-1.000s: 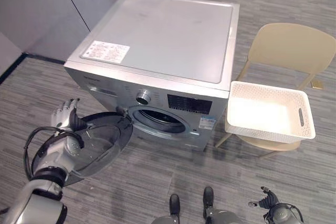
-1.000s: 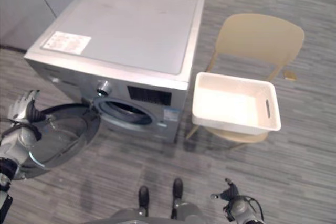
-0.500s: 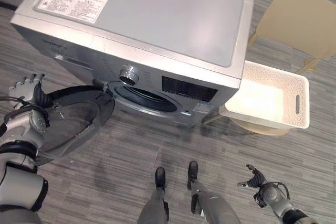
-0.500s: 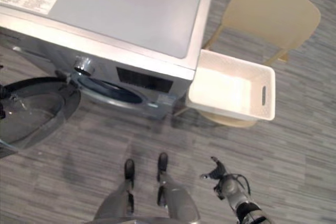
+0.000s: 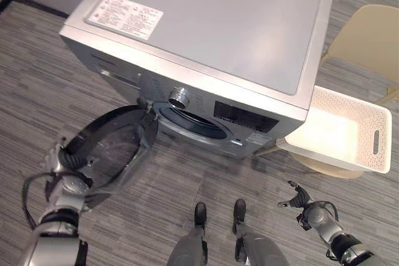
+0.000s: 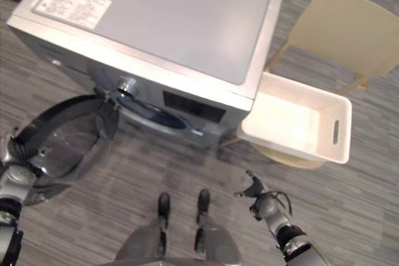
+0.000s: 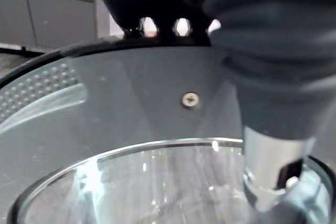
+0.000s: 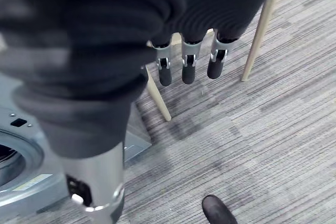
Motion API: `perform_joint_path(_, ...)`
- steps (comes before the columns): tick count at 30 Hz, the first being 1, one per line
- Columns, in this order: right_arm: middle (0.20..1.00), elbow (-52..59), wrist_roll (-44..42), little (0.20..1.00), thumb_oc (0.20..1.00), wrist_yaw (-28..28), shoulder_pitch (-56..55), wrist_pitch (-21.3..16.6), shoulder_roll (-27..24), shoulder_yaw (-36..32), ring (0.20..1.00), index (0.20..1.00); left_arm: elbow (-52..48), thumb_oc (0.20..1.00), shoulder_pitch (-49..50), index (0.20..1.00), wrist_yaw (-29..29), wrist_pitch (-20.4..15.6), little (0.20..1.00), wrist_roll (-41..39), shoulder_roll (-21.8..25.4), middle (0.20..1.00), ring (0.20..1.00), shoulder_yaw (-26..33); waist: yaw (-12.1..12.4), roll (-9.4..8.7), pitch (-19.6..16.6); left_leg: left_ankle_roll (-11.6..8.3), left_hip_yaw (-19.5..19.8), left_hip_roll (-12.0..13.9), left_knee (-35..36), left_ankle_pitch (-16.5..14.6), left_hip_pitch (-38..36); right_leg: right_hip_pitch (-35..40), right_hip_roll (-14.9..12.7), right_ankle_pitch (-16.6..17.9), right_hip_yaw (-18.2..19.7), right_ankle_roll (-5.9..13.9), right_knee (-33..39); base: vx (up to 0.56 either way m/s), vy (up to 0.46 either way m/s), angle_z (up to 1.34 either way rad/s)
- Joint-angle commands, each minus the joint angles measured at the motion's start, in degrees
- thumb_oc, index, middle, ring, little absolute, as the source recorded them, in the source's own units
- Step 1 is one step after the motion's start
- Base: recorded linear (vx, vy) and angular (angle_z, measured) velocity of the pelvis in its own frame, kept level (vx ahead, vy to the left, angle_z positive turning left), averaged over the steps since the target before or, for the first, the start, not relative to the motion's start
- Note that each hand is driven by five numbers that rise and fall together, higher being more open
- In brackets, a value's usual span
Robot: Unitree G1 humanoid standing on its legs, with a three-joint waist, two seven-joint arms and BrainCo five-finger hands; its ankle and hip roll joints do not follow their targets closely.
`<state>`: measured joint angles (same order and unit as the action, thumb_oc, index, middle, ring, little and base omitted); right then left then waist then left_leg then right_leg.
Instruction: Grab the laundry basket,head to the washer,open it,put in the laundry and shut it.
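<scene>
- We see the silver-grey front-loading washer (image 5: 206,42) filling the upper middle of the head views, its round drum opening (image 5: 190,124) uncovered.
- Its round dark-rimmed glass door (image 5: 112,151) is swung wide open, hanging out towards eight o'clock from the opening, hinged at the opening's left edge.
- Our left robot hand (image 5: 59,167) is at the door's outer rim, at about eight o'clock in the head view. Its fingers (image 7: 178,26) reach over the rim in the wrist view, the thumb lying against the glass; whether they actually clasp the rim we cannot tell.
- Our right robot hand (image 6: 254,189) hangs free low at five o'clock, above the grey striped carpet floor (image 5: 187,185), fingers spread loosely and holding nothing.
- The white perforated plastic laundry basket (image 5: 349,130) sits on the seat of a pale beige chair (image 5: 368,42) at three o'clock, just beside the washer's right corner. We make out no laundry inside it.
- We judge the basket delivered and the door opened. With the basket looking empty, the loading seems done too, though the drum's inside is too dark to confirm that.
- What is left, in our judgement, is swinging the door back onto the opening until it latches.
</scene>
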<state>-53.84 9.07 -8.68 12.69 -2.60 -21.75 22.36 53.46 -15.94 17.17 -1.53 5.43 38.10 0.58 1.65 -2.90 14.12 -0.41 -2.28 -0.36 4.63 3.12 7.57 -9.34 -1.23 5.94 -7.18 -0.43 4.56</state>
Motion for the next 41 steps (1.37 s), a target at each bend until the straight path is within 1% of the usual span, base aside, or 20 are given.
perform_joint_path(1, 1.000, 2.6, 3.4, 1.000, 1.000, -0.6, -3.4, 0.7, 0.6, -2.7, 1.000, 1.000, -5.0, 1.000, 8.1, 1.000, -3.6, -0.4, 1.000, -5.1, -12.0, 1.000, 1.000, -7.0, -0.6, -1.91, -3.0, 0.36, -1.3, -0.4, 0.4, -2.4, 2.7, -0.3, -2.1, -9.5, 1.2, 7.16, -8.5, -0.01, -0.044, 0.06)
perform_joint_path(5, 1.000, 4.2, 4.2, 1.000, 1.000, -0.5, -4.5, 1.0, 0.6, -3.9, 1.000, 1.000, -14.3, 1.000, 11.7, 1.000, -6.7, -1.4, 1.000, -6.9, -15.6, 1.000, 1.000, -9.5, -0.7, -1.28, -3.5, 0.48, -1.5, -0.4, 0.4, -2.4, 1.3, 1.0, -2.1, -10.0, 1.3, 6.84, -8.5, -0.01, -0.049, 0.13)
perform_joint_path(6, 1.000, 4.7, 4.4, 1.000, 1.000, -0.4, -5.2, 0.9, 0.7, -4.2, 1.000, 1.000, -18.6, 1.000, 12.4, 1.000, -8.9, -1.6, 1.000, -6.3, -17.0, 1.000, 1.000, -12.9, -1.2, -0.95, -3.8, 0.48, -1.7, -0.2, 0.4, -2.4, 0.4, 1.9, -1.9, -10.3, 1.7, 6.62, -8.2, 0.00, -0.095, 0.10)
perform_joint_path(8, 1.000, 3.9, 4.4, 1.000, 1.000, -0.6, -5.9, 0.9, 1.2, -4.2, 1.000, 1.000, -22.1, 1.000, 11.7, 1.000, -11.5, -1.6, 1.000, -5.4, -18.0, 1.000, 1.000, -17.4, -1.9, -0.75, -4.2, 0.47, -2.2, 0.1, 0.3, -2.5, -0.7, 2.9, -1.5, -10.3, 2.3, 6.37, -7.6, 0.00, -0.091, -0.14)
perform_joint_path(10, 1.000, 3.9, 4.5, 1.000, 1.000, -0.9, -6.2, 0.8, 1.2, -4.1, 1.000, 1.000, -23.8, 1.000, 10.9, 1.000, -11.9, -1.7, 1.000, -5.4, -18.3, 1.000, 1.000, -19.0, -2.3, -0.73, -4.3, 0.42, -2.6, 0.4, 0.2, -2.6, -1.0, 3.0, -1.4, -10.2, 2.8, 6.31, -7.3, -0.02, -0.074, -0.38)
perform_joint_path(11, 1.000, 3.5, 4.4, 1.000, 1.000, -1.5, -6.6, 0.8, 1.3, -3.7, 1.000, 1.000, -25.2, 1.000, 8.3, 1.000, -11.7, -1.9, 1.000, -5.7, -19.2, 1.000, 1.000, -21.1, -3.1, -0.77, -4.3, 0.39, -3.2, 0.7, 0.1, -2.6, -1.0, 2.9, -1.1, -10.0, 3.7, 6.16, -6.8, -0.03, -0.076, -0.34)
perform_joint_path(12, 1.000, 3.5, 4.4, 1.000, 1.000, -1.5, -6.6, 0.8, 1.3, -3.8, 1.000, 1.000, -25.1, 1.000, 8.3, 1.000, -11.7, -1.9, 1.000, -5.7, -19.2, 1.000, 1.000, -21.1, -3.0, -0.77, -4.3, 0.38, -3.3, 0.8, 0.1, -2.6, -1.0, 2.9, -1.0, -10.0, 3.7, 6.16, -6.8, -0.07, -0.092, -0.39)
perform_joint_path(13, 1.000, 3.3, 4.0, 1.000, 1.000, -2.5, -7.4, 0.7, 0.9, -3.3, 1.000, 1.000, -22.3, 1.000, 1.1, 1.000, -7.9, -1.8, 1.000, -3.4, -19.7, 1.000, 1.000, -23.3, -4.9, -0.91, -4.5, 0.25, -4.7, 1.5, 0.2, -2.4, -0.7, 1.8, -0.4, -9.4, 5.2, 6.07, -6.3, -0.05, -0.062, -0.41)
perform_joint_path(14, 1.000, 2.7, 3.9, 1.000, 1.000, -2.6, -7.5, 0.6, 0.6, -3.1, 1.000, 1.000, -19.5, 1.000, -2.5, 1.000, -5.6, -1.4, 1.000, -0.8, -19.3, 1.000, 1.000, -23.8, -5.5, -0.95, -4.4, 0.17, -5.3, 1.7, 0.3, -2.3, -0.6, 1.3, -0.2, -9.1, 5.8, 6.14, -6.3, -0.06, -0.063, -0.59)
perform_joint_path(16, 1.000, 2.4, 3.9, 1.000, 1.000, -2.9, -7.7, 0.6, 0.4, -2.8, 1.000, 1.000, -16.4, 1.000, -5.2, 1.000, -4.2, -1.1, 1.000, 0.2, -18.7, 1.000, 1.000, -23.9, -6.0, -0.95, -4.6, 0.08, -5.7, 1.9, 0.4, -2.1, -0.1, 0.5, 0.0, -8.7, 6.2, 6.16, -6.2, -0.05, -0.020, -0.74)
perform_joint_path(17, 1.000, 1.4, 3.8, 1.000, 1.000, -3.2, -7.9, 0.5, -0.6, -2.5, 1.000, 1.000, -9.0, 1.000, -9.9, 1.000, -1.8, -0.2, 1.000, 2.1, -17.0, 1.000, 1.000, -23.9, -7.0, -0.82, -4.8, -0.12, -6.5, 2.3, 0.4, -1.8, 0.7, -0.7, 0.5, -8.1, 7.0, 6.26, -6.0, -0.06, -0.019, -0.70)
perform_joint_path(21, 1.000, 0.4, 2.7, 1.000, 1.000, -3.1, -9.0, 0.2, -2.0, -3.5, 1.000, 1.000, -5.3, 1.000, -11.3, 1.000, -1.4, -0.2, 1.000, 3.0, -14.9, 1.000, 1.000, -22.9, -7.6, -0.28, -5.3, -0.46, -7.3, 2.7, 0.4, -1.3, 1.7, -1.7, 0.5, -7.3, 7.4, 6.46, -5.4, -0.02, -0.023, -0.51)
perform_joint_path(24, 1.000, -1.5, 1.8, 1.000, 1.000, -3.1, -9.8, 0.3, -1.9, -5.0, 1.000, 1.000, -6.9, 1.000, -6.8, 1.000, -2.4, -1.0, 1.000, 1.6, -14.8, 1.000, 1.000, -21.2, -7.3, 0.43, -5.7, -0.65, -7.0, 2.6, 0.4, -1.2, 1.3, -0.9, 0.3, -7.2, 7.0, 6.38, -4.5, 0.04, -0.018, -0.04)
perform_joint_path(25, 1.000, -2.9, 1.5, 1.000, 1.000, -3.2, -9.7, 0.4, -1.6, -5.7, 1.000, 1.000, -8.2, 1.000, -2.6, 1.000, -3.4, -1.3, 1.000, 0.7, -15.1, 1.000, 1.000, -20.1, -7.0, 0.84, -6.0, -0.73, -6.7, 2.4, 0.4, -1.2, 0.9, 0.0, 0.1, -7.3, 6.8, 6.27, -4.0, 0.04, -0.018, 0.10)
perform_joint_path(26, 1.000, -2.9, 1.5, 1.000, 1.000, -3.2, -9.7, 0.4, -1.6, -5.7, 1.000, 1.000, -8.2, 1.000, -2.6, 1.000, -3.4, -1.3, 1.000, 0.7, -15.1, 1.000, 1.000, -20.1, -7.0, 0.84, -6.0, -0.73, -6.7, 2.4, 0.4, -1.2, 0.8, 0.0, 0.1, -7.3, 6.8, 6.27, -4.0, 0.04, -0.021, 0.12)
perform_joint_path(28, 1.000, -4.7, 1.0, 1.000, 1.000, -3.2, -9.1, 0.8, -1.0, -7.2, 1.000, 1.000, -9.9, 1.000, 6.2, 1.000, -5.7, -1.7, 1.000, -2.1, -16.2, 1.000, 1.000, -17.0, -5.9, 1.44, -6.5, -0.74, -6.0, 2.1, 0.4, -1.3, -0.4, 1.9, 0.0, -7.5, 6.2, 6.14, -3.4, 0.02, -0.031, 0.10)
perform_joint_path(30, 1.000, -5.2, 0.9, 1.000, 1.000, -3.2, -8.8, 1.0, -0.8, -7.6, 1.000, 1.000, -10.0, 1.000, 8.3, 1.000, -6.6, -1.6, 1.000, -2.7, -16.4, 1.000, 1.000, -16.4, -5.6, 1.56, -6.6, -0.71, -5.7, 1.9, 0.4, -1.4, -0.8, 2.5, 0.0, -7.7, 6.0, 6.14, -3.3, 0.02, -0.028, 0.08)
perform_joint_path(33, 1.000, -4.3, -0.5, 1.000, 1.000, -3.1, -8.9, 1.4, -1.0, -10.7, 1.000, 1.000, -9.5, 1.000, 15.7, 1.000, -9.5, -1.4, 1.000, -4.6, -17.4, 1.000, 1.000, -13.3, -4.1, 2.03, -7.6, -0.56, -4.8, 1.4, 0.4, -1.9, -2.8, 5.2, -0.3, -8.3, 5.0, 6.10, -2.9, 0.05, -0.019, 0.17)
perform_joint_path(37, 1.000, -4.1, -5.2, 1.000, 1.000, -3.4, -9.9, 1.0, -0.8, -15.0, 1.000, 1.000, -6.0, 1.000, 18.8, 1.000, -10.6, -1.1, 1.000, -6.3, -19.1, 1.000, 1.000, -11.4, -3.1, 2.40, -8.7, -0.52, -3.8, 0.9, 0.4, -2.6, -4.6, 7.7, -0.6, -8.9, 3.7, 6.18, -2.4, 0.04, 0.004, 0.27)
perform_joint_path(41, 1.000, -6.6, -10.5, 1.000, 1.000, -3.2, -10.5, 0.5, 0.4, -17.6, 1.000, 1.000, -1.5, 1.000, 18.3, 1.000, -10.7, -1.1, 1.000, -7.1, -20.4, 1.000, 1.000, -11.0, -2.6, 2.42, -9.7, -0.60, -3.4, 0.9, 0.4, -3.1, -6.0, 9.5, -0.8, -9.4, 2.6, 6.13, -2.0, 0.03, 0.004, 0.35)
